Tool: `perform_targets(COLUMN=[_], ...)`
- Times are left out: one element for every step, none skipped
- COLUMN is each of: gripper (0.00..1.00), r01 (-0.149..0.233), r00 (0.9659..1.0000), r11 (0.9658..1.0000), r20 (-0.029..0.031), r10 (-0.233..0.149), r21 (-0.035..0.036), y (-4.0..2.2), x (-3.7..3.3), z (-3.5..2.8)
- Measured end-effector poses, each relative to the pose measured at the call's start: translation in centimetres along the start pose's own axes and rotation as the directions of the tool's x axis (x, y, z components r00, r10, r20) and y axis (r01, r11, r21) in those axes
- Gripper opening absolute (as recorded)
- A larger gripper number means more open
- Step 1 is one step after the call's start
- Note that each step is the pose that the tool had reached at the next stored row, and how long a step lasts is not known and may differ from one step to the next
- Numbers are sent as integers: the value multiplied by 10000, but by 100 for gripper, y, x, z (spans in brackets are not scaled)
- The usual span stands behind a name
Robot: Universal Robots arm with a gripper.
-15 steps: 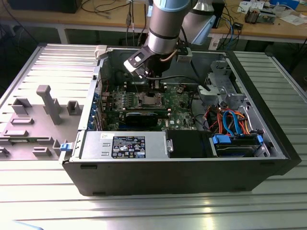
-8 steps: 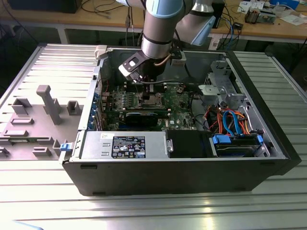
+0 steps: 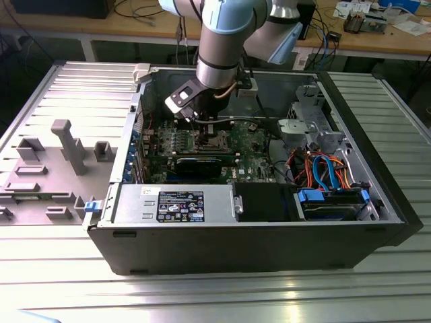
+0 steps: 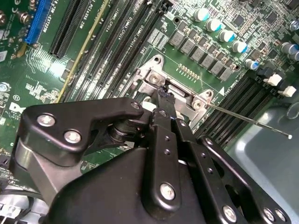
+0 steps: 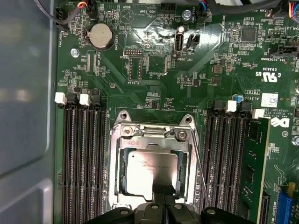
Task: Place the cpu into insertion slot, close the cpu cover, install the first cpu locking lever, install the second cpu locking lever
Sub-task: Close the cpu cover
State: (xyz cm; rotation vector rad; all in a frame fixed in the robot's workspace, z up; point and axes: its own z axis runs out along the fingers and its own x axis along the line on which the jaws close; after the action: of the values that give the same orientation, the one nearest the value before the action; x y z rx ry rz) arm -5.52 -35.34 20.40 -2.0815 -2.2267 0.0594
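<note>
Exterior view high, wrist views close over insertion slot (image 5: 120, 173) (image 4: 176, 88)

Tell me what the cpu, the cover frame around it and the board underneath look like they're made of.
The cpu: a metal top in dull silver-grey, judging by its soft, even sheen. The cpu cover: probably polished steel, since it glints brightly and its edges look stamped. The circuit board: green lacquered laminate, likely fibreglass, with glossy highlights and fine printed traces.

cpu cover (image 5: 116, 177) shiny steel; cpu (image 5: 149, 170) top matt grey metal.
</note>
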Motion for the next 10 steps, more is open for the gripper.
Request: perform_targets(gripper=[11,11,11,11,11,11,11,11,11,11], r01=[0,0,1,1,3,2,1,0,2,4], r00=[10000,10000,10000,10000,10000,10000,10000,10000,10000,10000], r11=[10000,10000,10000,10000,10000,10000,10000,10000,10000,10000], r20=[-3,-7,-10,-16,-22,-12,-15,-16,-23,-40], r10=[0,0,-1,-1,-3,-2,-1,0,-2,-4], r21=[-2,-5,-7,-12,-15,-8,-9,-5,2,7], y=[0,1,1,1,1,3,9,24,40,56], x=[0,1,2,3,6,5,5,4,4,3], z=[2,4,2,-5,-56,-87,-100,-114,-122,-128])
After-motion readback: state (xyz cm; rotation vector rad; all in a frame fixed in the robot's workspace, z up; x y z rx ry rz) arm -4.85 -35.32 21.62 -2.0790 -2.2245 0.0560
